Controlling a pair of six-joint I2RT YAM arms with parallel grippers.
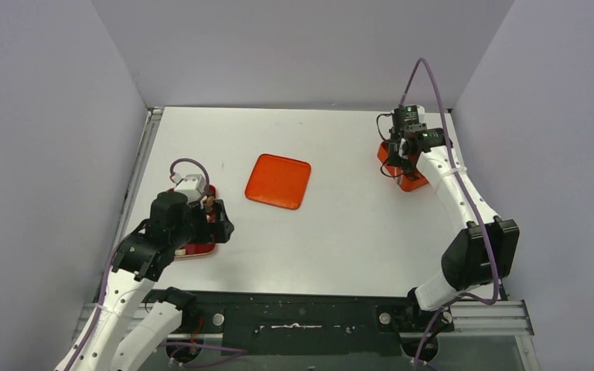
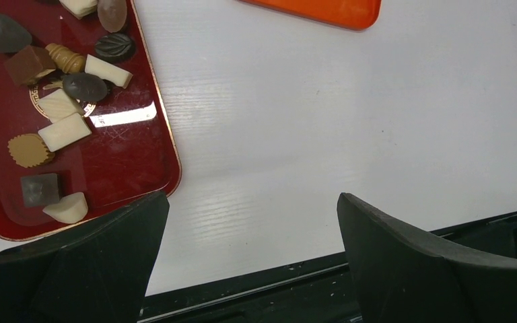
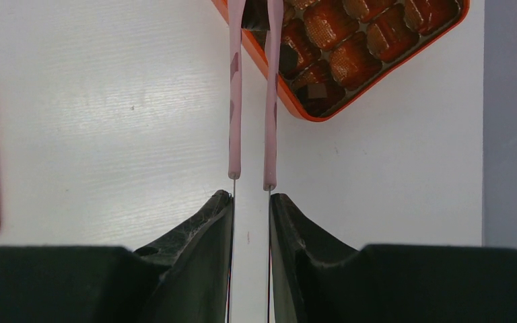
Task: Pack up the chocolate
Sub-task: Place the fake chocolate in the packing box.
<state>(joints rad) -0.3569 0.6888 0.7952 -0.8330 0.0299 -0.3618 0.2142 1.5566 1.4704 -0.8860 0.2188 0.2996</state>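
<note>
Right wrist view, looking down past the right gripper (image 3: 250,202): fingers (image 3: 209,229) nearly closed, pinching the handle end of the pink tongs (image 3: 235,101). Both tong arms close together, reaching to the near edge of the orange box (image 3: 313,118) of ribbed cups. Something dark at the tong tips, too cropped to confirm as a piece. One dark chocolate (image 3: 320,91) sitting in the corner cup.

Likely step: setting a piece into a cup. To do it well: centre the tips over one vacant cup, lower to just above the liner, ease the squeeze gently, then lift straight up without dragging the liner.

Left wrist view: left gripper (image 2: 252,198) spread wide, holding nothing, touching nothing, hovering over bare table just beside the dark red tray (image 2: 128,155). Chocolate pieces (image 2: 64,131), dark, tan and cream, lying loose on that tray. Orange lid (image 2: 323,10) apart, at the top edge.
</note>
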